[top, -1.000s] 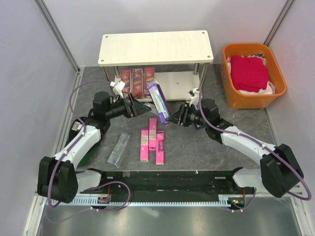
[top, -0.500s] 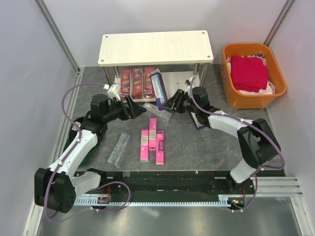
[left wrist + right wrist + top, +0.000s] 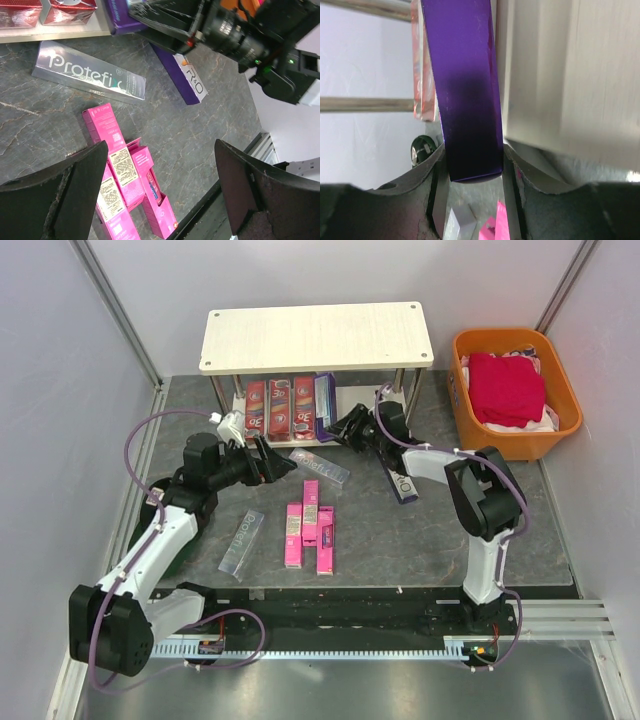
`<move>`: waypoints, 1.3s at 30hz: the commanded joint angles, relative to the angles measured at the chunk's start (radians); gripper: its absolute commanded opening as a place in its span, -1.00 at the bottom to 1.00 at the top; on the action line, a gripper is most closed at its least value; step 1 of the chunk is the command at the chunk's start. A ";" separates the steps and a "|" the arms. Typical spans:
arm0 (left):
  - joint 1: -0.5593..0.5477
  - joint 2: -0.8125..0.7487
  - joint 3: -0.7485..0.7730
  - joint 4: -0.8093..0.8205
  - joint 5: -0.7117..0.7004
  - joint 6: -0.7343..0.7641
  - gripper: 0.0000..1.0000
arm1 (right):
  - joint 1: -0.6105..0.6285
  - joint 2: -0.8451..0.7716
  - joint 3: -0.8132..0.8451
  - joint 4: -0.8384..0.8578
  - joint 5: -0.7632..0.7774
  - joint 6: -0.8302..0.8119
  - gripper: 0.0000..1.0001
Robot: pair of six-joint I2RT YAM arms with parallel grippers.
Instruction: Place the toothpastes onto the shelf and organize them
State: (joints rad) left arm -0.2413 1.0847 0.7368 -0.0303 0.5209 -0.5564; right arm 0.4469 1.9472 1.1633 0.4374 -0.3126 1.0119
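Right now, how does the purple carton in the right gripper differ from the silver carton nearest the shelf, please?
The right gripper clamps the purple carton; the silver carton lies free. The purple carton is in the shelf, the silver carton on the table. Both are long, slim.

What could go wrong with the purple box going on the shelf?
The purple carton, pinched in the right tool, sits close beside the red cartons, so it might knock them. It looks slightly tilted, so it may topple on the shelf once released.
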 commanded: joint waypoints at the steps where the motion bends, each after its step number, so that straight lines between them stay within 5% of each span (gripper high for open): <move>1: 0.005 -0.034 -0.014 0.003 -0.019 0.041 0.88 | -0.011 0.065 0.149 0.022 -0.017 0.030 -0.55; 12: 0.007 -0.040 -0.017 0.003 -0.016 0.039 0.88 | -0.011 0.130 0.185 -0.029 -0.059 0.042 -0.08; 19: 0.005 -0.032 -0.017 0.012 -0.005 0.033 0.87 | -0.011 0.090 0.128 -0.034 -0.029 0.031 0.68; 23: 0.005 -0.032 -0.019 0.013 -0.002 0.032 0.87 | -0.008 0.068 0.107 -0.051 -0.017 0.021 0.95; 39: 0.005 -0.019 -0.033 0.027 0.021 0.023 0.88 | 0.032 -0.253 -0.089 -0.323 0.151 -0.215 0.96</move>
State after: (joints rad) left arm -0.2413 1.0649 0.7128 -0.0307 0.5255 -0.5564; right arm 0.4629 1.8133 1.0966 0.2108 -0.2058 0.8993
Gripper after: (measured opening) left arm 0.939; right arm 0.981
